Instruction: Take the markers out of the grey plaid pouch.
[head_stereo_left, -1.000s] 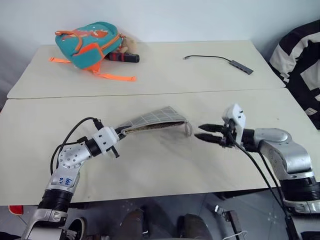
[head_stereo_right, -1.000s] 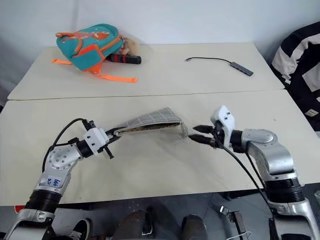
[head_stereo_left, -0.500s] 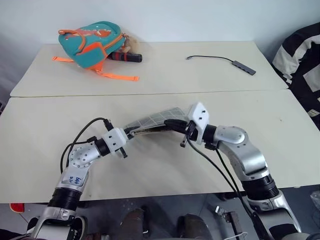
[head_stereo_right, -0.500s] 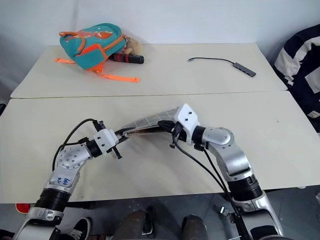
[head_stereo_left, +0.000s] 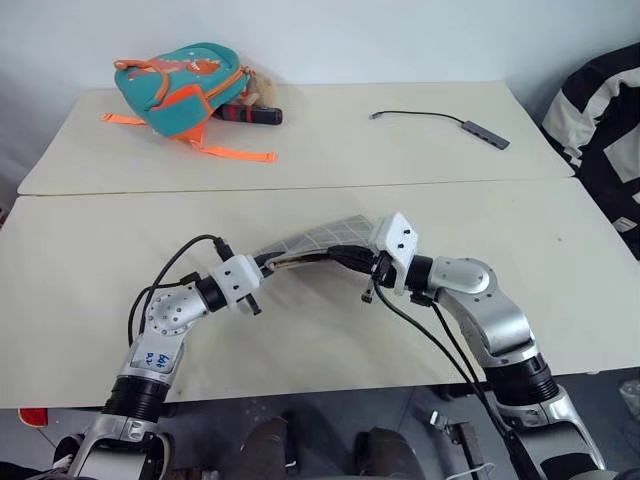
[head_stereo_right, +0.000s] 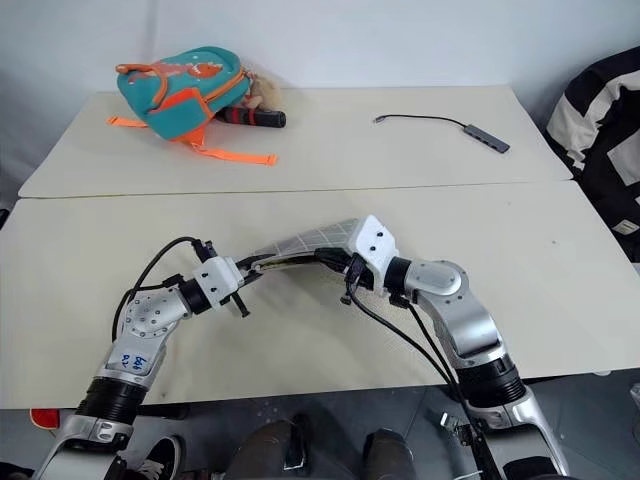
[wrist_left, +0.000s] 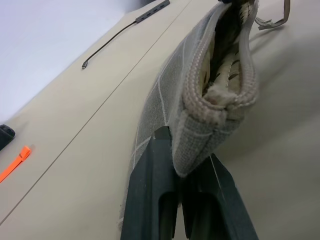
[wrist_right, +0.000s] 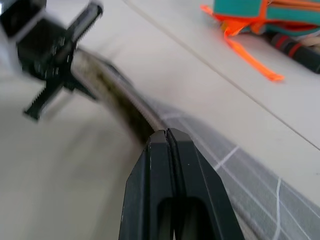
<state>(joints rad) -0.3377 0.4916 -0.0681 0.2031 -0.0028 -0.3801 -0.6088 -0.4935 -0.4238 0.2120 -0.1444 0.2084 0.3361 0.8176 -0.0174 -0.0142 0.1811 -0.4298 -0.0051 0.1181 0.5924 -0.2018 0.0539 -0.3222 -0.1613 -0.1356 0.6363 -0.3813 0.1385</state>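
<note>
The grey plaid pouch (head_stereo_left: 322, 236) hangs lifted off the table, slanting up to the right between both grippers. My left gripper (head_stereo_left: 262, 266) is shut on its lower left corner; in the left wrist view the fingers (wrist_left: 150, 165) pinch the fabric (wrist_left: 220, 75), and the open mouth shows cream lining. My right gripper (head_stereo_left: 345, 255) is shut, with its fingertips (wrist_right: 167, 134) against the zipper rim near the middle of the pouch's (wrist_right: 250, 170) opening. Whether fabric sits between them I cannot tell. The markers are hidden.
A teal-and-orange backpack (head_stereo_left: 180, 85) lies at the far left of the rear table, with a red-and-black cylinder (head_stereo_left: 250, 115) beside it. A cable with a small hub (head_stereo_left: 455, 121) lies far right. Striped black-and-white fabric (head_stereo_left: 610, 130) is beyond the right edge.
My right gripper was open off the pouch's right end a second ago. It has swung left onto the pouch's rim and shut. The left gripper still holds the corner.
</note>
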